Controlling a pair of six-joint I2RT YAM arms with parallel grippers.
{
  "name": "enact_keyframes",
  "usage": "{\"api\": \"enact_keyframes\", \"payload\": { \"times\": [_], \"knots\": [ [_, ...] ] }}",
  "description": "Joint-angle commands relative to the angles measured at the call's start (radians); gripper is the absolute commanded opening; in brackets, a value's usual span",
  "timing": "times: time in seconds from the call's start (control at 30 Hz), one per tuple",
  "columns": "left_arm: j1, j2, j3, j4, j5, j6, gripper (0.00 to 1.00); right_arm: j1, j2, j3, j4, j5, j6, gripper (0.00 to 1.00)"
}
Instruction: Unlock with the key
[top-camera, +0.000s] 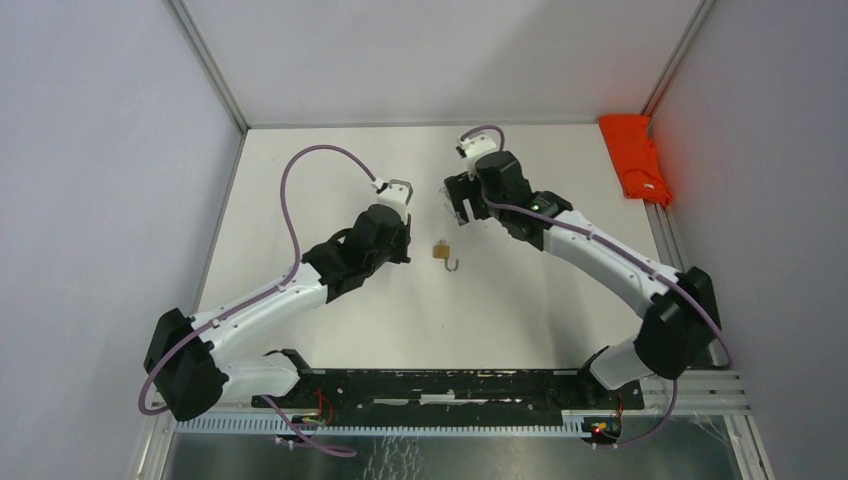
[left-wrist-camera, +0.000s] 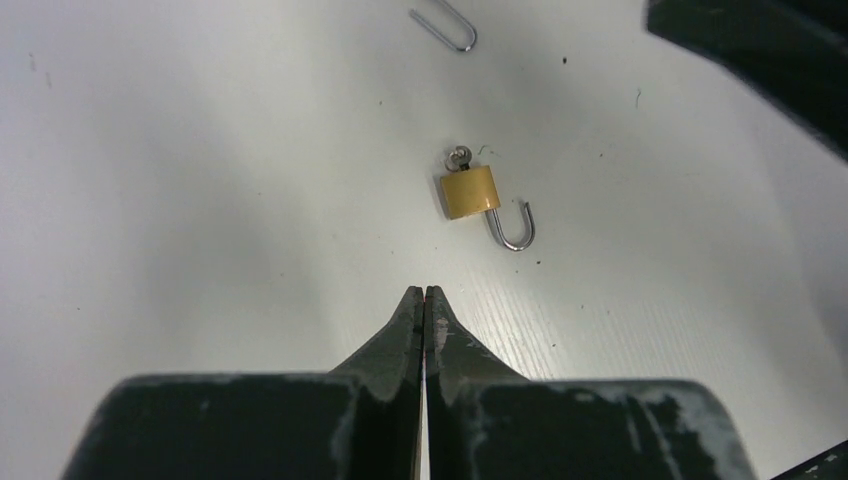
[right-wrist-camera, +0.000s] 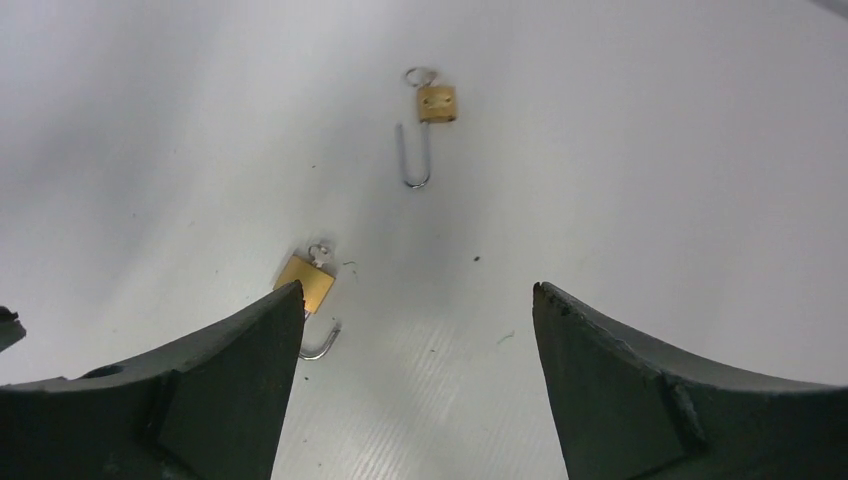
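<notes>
We see the brass padlock (left-wrist-camera: 470, 192) lying on the white table (left-wrist-camera: 200, 150), its shackle swung open. Our left gripper (left-wrist-camera: 424, 292), jaws pressed together and empty, hangs near the padlock. Our right gripper (right-wrist-camera: 418, 287) stands wide and empty, also near the padlock.

Bright, even overhead light washes my white table (top-camera: 520, 300). Soft grey shade spreads left of the padlock (left-wrist-camera: 470, 192) in my left wrist view; the padlock is sharp, nearer foreground slightly blurred.

Orange-red cloth (top-camera: 636, 160) (crumpled) at far right edge of white table (top-camera: 500, 320); grey walls (top-camera: 100, 150) around.
</notes>
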Motion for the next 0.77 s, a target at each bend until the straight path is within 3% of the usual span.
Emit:
{"api": "enact_keyframes", "payload": {
  "times": [0.0,0.17,0.6,0.73],
  "knots": [
    [0.003,-0.052,0.053,-0.007,-0.054,0.024,0.05,-0.003,-0.105,-0.043,-0.035,0.105,0.007,0.89],
    [0.003,-0.071,0.068,-0.025,-0.07,0.03,0.06,-0.005,-0.172,-0.079,-0.049,0.178,0.011,0.89],
    [0.003,-0.069,0.077,-0.036,-0.08,0.033,0.07,-0.005,-0.214,-0.14,-0.014,0.173,0.018,0.89],
    [0.002,-0.078,0.076,-0.039,-0.086,0.033,0.07,-0.005,-0.214,-0.138,-0.018,0.18,0.021,0.93]
  ]
}}
